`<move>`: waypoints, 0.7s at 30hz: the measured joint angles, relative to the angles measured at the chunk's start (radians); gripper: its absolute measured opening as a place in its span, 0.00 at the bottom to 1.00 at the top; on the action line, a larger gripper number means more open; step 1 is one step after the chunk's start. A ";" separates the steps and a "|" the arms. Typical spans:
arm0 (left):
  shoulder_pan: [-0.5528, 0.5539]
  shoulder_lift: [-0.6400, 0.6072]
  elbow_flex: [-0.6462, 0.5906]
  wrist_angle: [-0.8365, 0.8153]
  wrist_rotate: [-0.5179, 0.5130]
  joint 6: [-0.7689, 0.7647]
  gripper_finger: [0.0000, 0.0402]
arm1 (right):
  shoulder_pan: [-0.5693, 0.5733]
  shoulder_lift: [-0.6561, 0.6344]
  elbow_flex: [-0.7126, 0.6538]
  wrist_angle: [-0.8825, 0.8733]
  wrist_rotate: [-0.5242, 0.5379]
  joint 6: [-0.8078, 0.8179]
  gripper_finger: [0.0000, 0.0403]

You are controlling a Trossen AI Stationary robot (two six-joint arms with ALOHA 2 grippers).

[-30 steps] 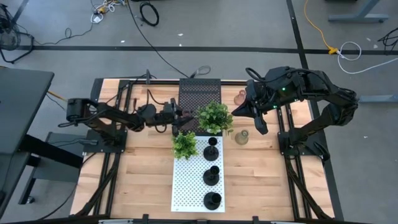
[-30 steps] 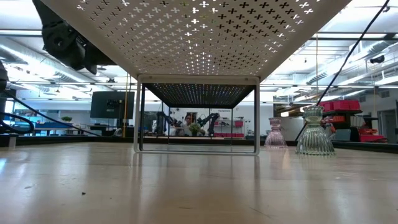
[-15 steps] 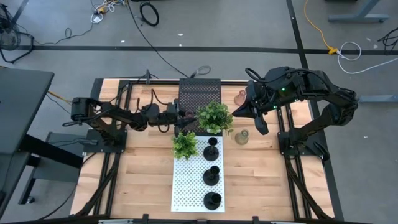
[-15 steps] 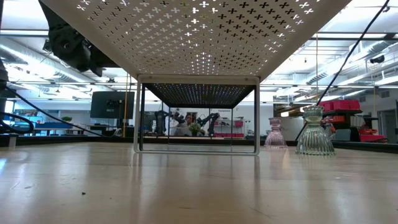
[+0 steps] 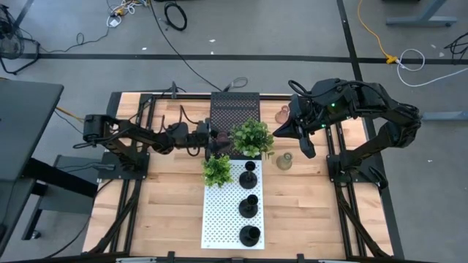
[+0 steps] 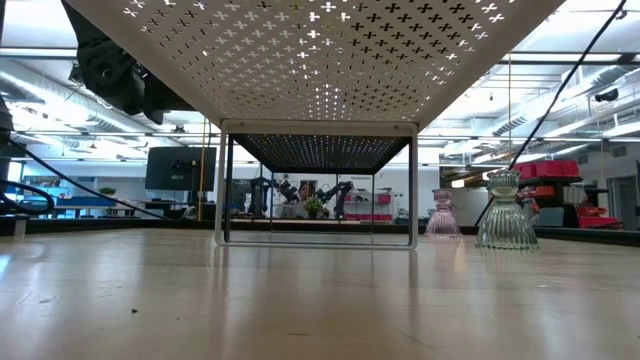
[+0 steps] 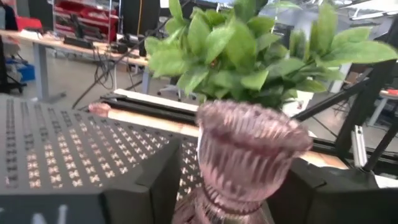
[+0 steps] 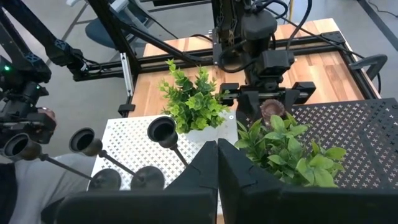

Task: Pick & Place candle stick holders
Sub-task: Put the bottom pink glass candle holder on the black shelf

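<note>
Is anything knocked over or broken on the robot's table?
No, nothing looks wrong. The three black holders stand upright in a row on the white shelf. Two glass holders stand upright on the table. The left gripper has let go of a pink glass holder, which stands upright on the black shelf, in one piece. Both plants are standing too.

The ribbed pink glass candle holder (image 7: pixel 247 158) is blurred and cut off below its neck in the left wrist view, its base hidden between the dark fingers. In the high view it shows just left of the big leafy green plant (image 5: pixel 252 137), at the left gripper's fingers.
</note>
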 joint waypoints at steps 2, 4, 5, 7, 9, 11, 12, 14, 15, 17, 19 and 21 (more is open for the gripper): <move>0.001 0.001 0.000 -0.012 0.012 -0.009 0.52 | 0.000 0.000 0.000 0.000 0.000 0.000 0.00; 0.001 0.002 -0.001 -0.013 0.016 -0.011 0.52 | 0.000 0.000 0.000 0.000 0.000 0.000 0.00; 0.001 0.002 -0.001 -0.012 0.016 -0.010 0.52 | 0.000 0.000 0.000 0.000 0.000 0.000 0.00; 0.001 0.002 -0.001 -0.011 0.018 -0.008 0.50 | 0.000 0.000 0.000 0.000 0.001 0.000 0.00; 0.001 0.002 -0.001 -0.009 0.018 -0.007 0.49 | 0.000 0.000 0.000 0.000 0.001 0.000 0.00; 0.001 0.002 -0.001 -0.008 0.018 -0.007 0.50 | 0.000 0.000 0.000 0.000 0.001 0.000 0.00; 0.001 0.002 -0.001 -0.008 0.018 -0.007 0.50 | 0.000 0.000 0.000 0.000 0.001 0.000 0.00; 0.001 0.002 -0.001 -0.008 0.018 -0.006 0.51 | 0.000 0.000 0.000 0.000 0.001 0.000 0.00; 0.001 0.002 -0.001 -0.008 0.019 -0.006 0.52 | 0.000 0.000 0.000 0.000 0.001 0.000 0.00; 0.001 0.002 -0.001 -0.007 0.018 -0.006 0.52 | 0.000 0.000 0.000 0.000 0.001 0.000 0.00; 0.001 0.002 -0.001 -0.006 0.018 -0.006 0.51 | 0.000 0.000 0.000 0.000 0.001 0.000 0.00; 0.001 0.002 -0.001 -0.006 0.018 -0.005 0.51 | 0.000 0.000 0.000 0.000 0.001 0.000 0.00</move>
